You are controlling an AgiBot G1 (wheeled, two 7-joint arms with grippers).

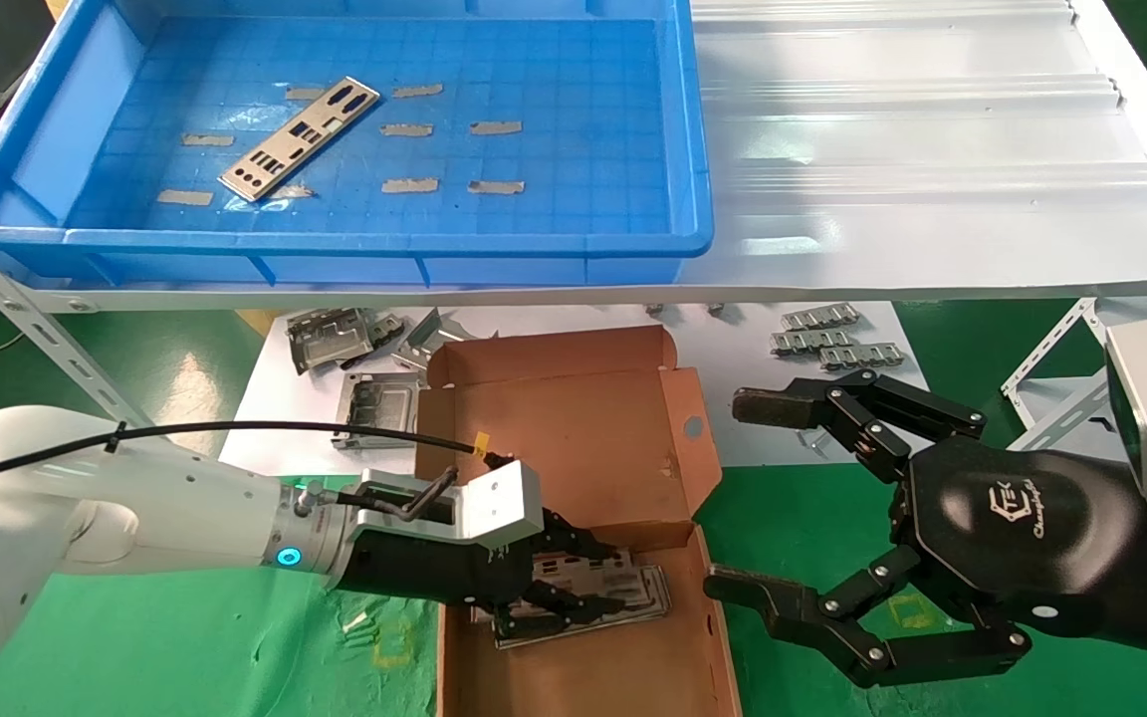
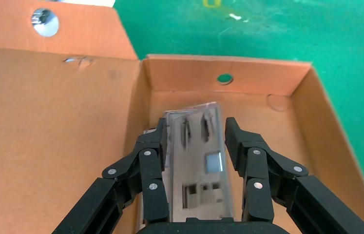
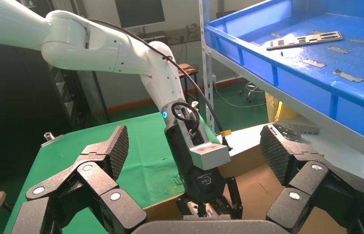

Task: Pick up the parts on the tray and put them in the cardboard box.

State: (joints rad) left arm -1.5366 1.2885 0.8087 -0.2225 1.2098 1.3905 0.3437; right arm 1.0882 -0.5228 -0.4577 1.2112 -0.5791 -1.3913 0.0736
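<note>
One silver plate (image 1: 300, 137) lies on the blue tray's (image 1: 354, 244) floor at the back left; it also shows in the right wrist view (image 3: 304, 40). The brown cardboard box (image 1: 573, 428) stands open on the green mat below the shelf. My left gripper (image 1: 608, 578) is down inside the box, open, its fingers either side of a silver plate (image 2: 199, 161) that rests on other plates (image 1: 633, 593) on the box floor. A small gap shows beside one finger (image 2: 248, 156). My right gripper (image 1: 738, 493) hangs wide open and empty just right of the box.
Bent grey metal frames (image 1: 335, 339) and small ribbed strips (image 1: 832, 339) lie on a white sheet behind the box. A white corrugated panel (image 1: 912, 149) fills the shelf right of the tray. Slotted shelf struts (image 1: 26, 309) slope down at both sides.
</note>
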